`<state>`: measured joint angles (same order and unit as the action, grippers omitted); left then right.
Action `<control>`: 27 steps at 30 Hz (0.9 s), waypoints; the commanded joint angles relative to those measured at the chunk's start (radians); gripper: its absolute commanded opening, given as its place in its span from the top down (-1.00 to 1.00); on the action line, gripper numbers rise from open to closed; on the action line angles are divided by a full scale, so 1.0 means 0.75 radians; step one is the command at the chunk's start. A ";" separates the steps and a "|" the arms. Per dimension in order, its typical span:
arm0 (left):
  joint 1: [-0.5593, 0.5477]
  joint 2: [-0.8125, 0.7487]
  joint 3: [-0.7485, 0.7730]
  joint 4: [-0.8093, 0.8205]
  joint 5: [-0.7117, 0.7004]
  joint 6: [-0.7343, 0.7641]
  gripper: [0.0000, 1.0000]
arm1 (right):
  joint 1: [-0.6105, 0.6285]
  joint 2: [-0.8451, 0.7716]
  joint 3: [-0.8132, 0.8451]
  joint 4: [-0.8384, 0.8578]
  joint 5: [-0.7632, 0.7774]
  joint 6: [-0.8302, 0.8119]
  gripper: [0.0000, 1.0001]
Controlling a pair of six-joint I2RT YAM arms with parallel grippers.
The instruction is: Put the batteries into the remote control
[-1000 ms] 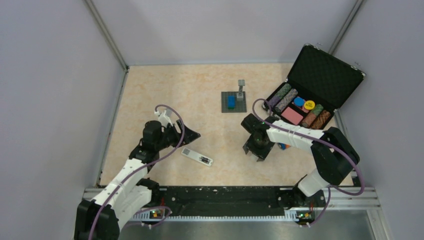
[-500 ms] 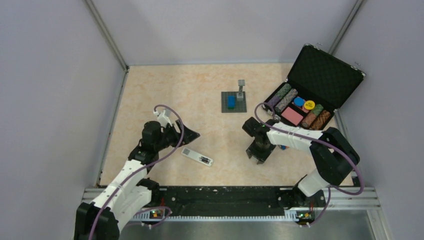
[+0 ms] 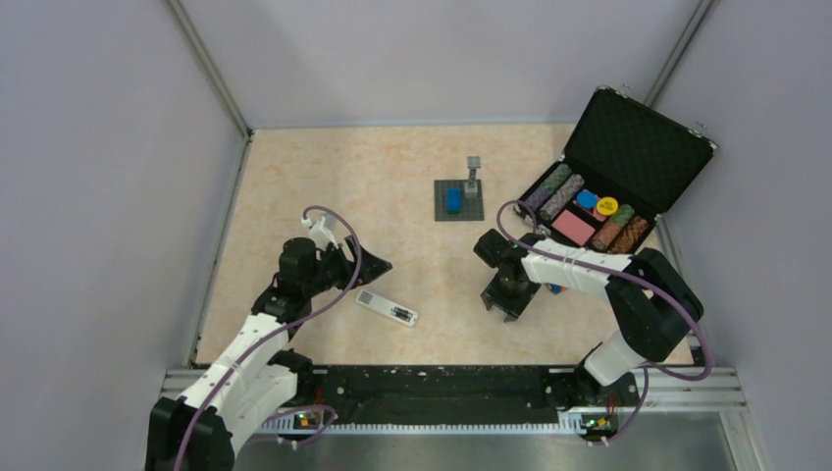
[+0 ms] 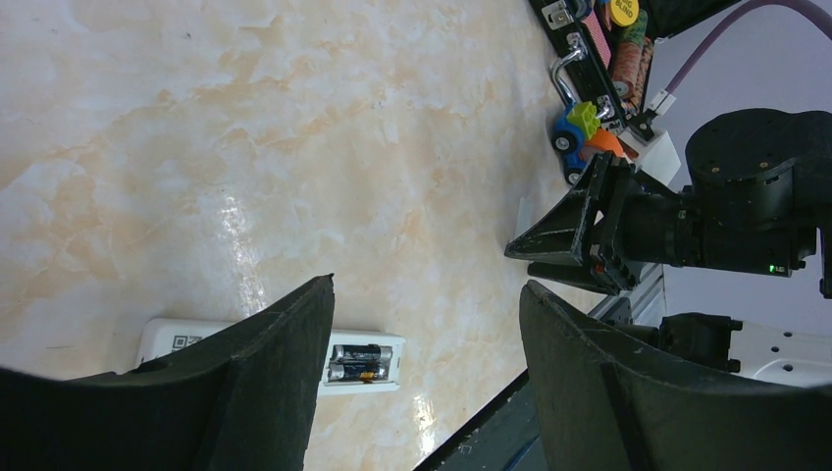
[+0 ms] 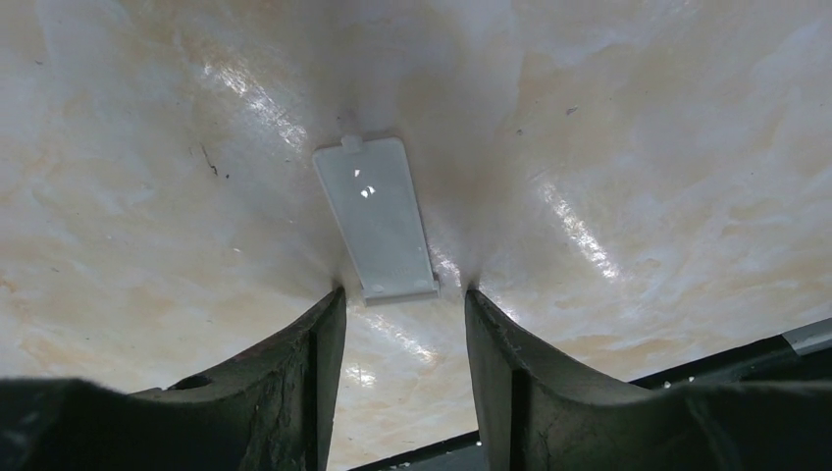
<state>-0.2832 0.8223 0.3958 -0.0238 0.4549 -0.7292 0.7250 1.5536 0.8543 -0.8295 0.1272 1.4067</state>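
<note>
Remote control (image 3: 387, 308) lies back-up on the desk (image 3: 392, 186) by the left arm. 2 batteries (image 4: 358, 361) appear seated in its recess, so loading looks done. Left pincer (image 4: 427, 285) hovers over it, wide open, empty. Right pincer (image 5: 402, 291), open and gripping nothing, straddles the loose white cover (image 5: 378, 218) — refitting is outstanding.

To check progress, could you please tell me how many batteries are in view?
2. Both batteries lie side by side in the recess of the remote, one above the other in the left wrist view. The left fingers hide part of it.
</note>
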 commanded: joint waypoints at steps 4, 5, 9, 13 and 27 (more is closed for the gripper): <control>-0.004 -0.016 0.008 0.038 -0.012 0.028 -0.47 | 0.013 0.060 -0.024 0.060 0.120 -0.099 0.14; -0.005 -0.015 0.008 0.038 -0.011 0.028 -0.47 | 0.013 0.057 -0.030 0.069 0.115 -0.104 0.16; -0.004 -0.012 0.006 0.038 -0.010 0.023 -0.47 | 0.013 0.061 -0.041 0.081 0.111 -0.120 0.19; -0.004 -0.012 0.002 0.037 -0.009 0.022 -0.47 | 0.014 0.073 -0.042 0.094 0.106 -0.137 0.26; -0.005 -0.030 0.002 0.038 -0.004 0.012 -0.47 | 0.013 0.062 -0.035 0.177 0.122 -0.312 0.56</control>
<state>-0.2832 0.8162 0.3958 -0.0257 0.4519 -0.7296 0.7258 1.5600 0.8585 -0.8089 0.1341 1.2358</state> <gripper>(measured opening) 0.736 0.282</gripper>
